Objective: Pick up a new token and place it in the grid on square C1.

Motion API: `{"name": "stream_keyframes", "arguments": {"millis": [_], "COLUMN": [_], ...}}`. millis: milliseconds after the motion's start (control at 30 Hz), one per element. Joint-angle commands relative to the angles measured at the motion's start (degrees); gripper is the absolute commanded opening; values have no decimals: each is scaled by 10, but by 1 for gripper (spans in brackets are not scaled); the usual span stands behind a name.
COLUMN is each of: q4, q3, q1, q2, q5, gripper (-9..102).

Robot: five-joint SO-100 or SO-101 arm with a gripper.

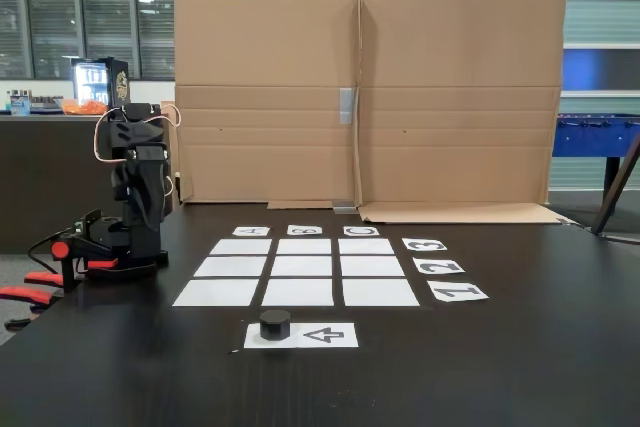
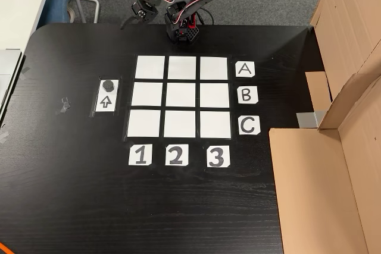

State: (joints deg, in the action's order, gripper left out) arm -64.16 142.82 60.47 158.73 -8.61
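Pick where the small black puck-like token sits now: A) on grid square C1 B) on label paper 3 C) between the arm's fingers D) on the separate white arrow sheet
D: the small black puck-like token rests on the white arrow sheet, beside the nine-square paper grid.

Even, soft light; perhaps slightly blurry.
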Motion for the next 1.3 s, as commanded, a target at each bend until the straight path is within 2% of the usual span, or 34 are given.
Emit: {"name": "stream_keyframes", "arguments": {"millis": [0,200,667,1000,1267], "q4": [35,81,82,68,2], "q3": [-68,-137,-270,-413,-579], "q1": [-10,-28,-86,-107,-116], "q2": [-92,-214,-428,-559,-690], "q5": [2,4,4,4,14], "gripper": [28,30,33,33,33]}}
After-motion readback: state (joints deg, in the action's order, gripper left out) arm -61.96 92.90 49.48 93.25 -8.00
